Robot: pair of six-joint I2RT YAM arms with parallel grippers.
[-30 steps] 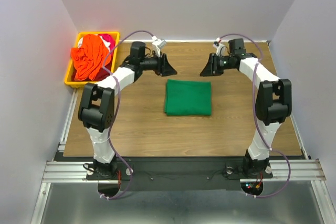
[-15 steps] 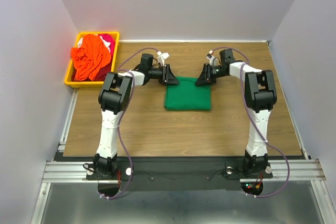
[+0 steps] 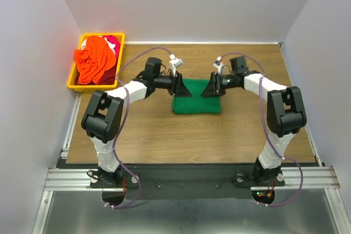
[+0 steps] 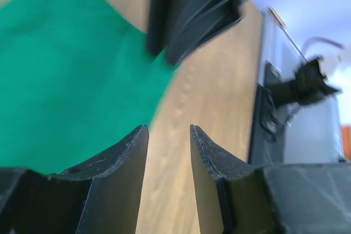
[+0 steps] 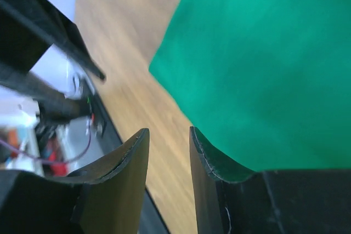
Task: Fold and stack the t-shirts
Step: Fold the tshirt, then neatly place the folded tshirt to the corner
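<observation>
A dark green t-shirt (image 3: pixel 197 104) lies folded into a rectangle in the middle of the wooden table. Both my grippers hang over its middle, tips facing each other. In the left wrist view the left gripper (image 4: pixel 169 130) is open with only bare wood in the gap and green cloth (image 4: pixel 66 69) beside it. The right gripper (image 5: pixel 169 132) is likewise open and holds nothing, with the green shirt (image 5: pixel 274 53) alongside. An orange t-shirt (image 3: pixel 94 61) and a red-pink t-shirt (image 3: pixel 113 41) lie crumpled in the bin.
The yellow-orange bin (image 3: pixel 73 84) sits at the table's far left corner. Purple-grey walls close in the table on three sides. The other arm's black fingers (image 4: pixel 192 9) show close ahead in the left wrist view. A metal rail (image 3: pixel 192 178) runs along the near edge.
Both grippers have come in from the far side of the table toward each other and now sit over the middle of the green shirt. The shirt has shifted slightly toward the far side.
</observation>
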